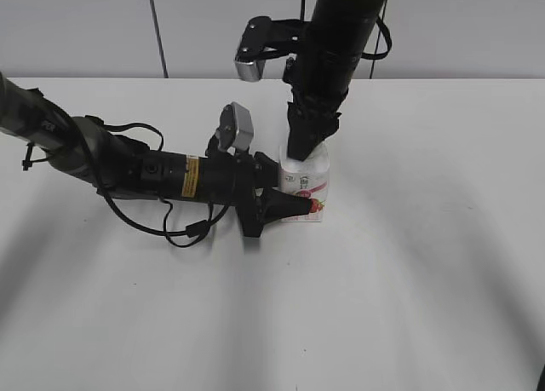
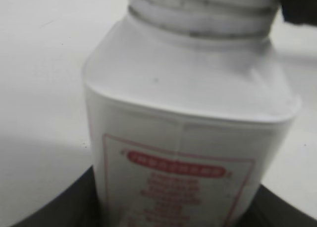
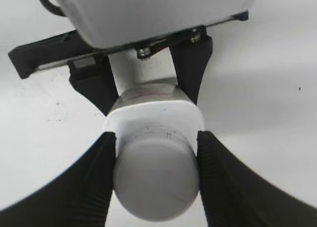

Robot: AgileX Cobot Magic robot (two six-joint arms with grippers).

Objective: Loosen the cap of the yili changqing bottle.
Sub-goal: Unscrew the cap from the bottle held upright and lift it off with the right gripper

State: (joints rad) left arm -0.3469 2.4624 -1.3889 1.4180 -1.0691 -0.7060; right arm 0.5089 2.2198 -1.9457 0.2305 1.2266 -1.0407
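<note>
near the centre of the white table (image 1: 409, 280), the yili changqing bottle (image 1: 308, 180) stands upright, held from two directions. the left gripper (image 1: 294, 205) reaches in horizontally from the left and clamps the lower body of the bottle; in the right wrist view its black fingers (image 3: 190, 64) bracket the bottle sides below the shoulders. the right gripper (image 1: 308, 140) comes down from above and is closed on the cap (image 3: 156, 180), with a ribbed pad pressed against each side of the cap rim.

open tabletop lies on all sides of the bottle: wide bare surface to the right and toward the camera, and a band of bare surface behind it up to the far table edge. the left arm (image 1: 128, 165) and its looping cable (image 1: 183, 233) occupy the surface to the left of the bottle.

in the exterior view the cap is hidden by the right gripper fingers, and the left fingertip covers part of the red-pink label. the left wrist view is blurred and close: it shows the bottle shoulder, the threaded neck (image 2: 200, 17) cut off at the top edge, and a red-framed label panel (image 2: 178, 187) whose print is not legible. the right arm is cut off at the top of the exterior view.

the table surface is plain matte white with soft shadows. a pale panelled wall (image 1: 85, 25) stands behind it.
</note>
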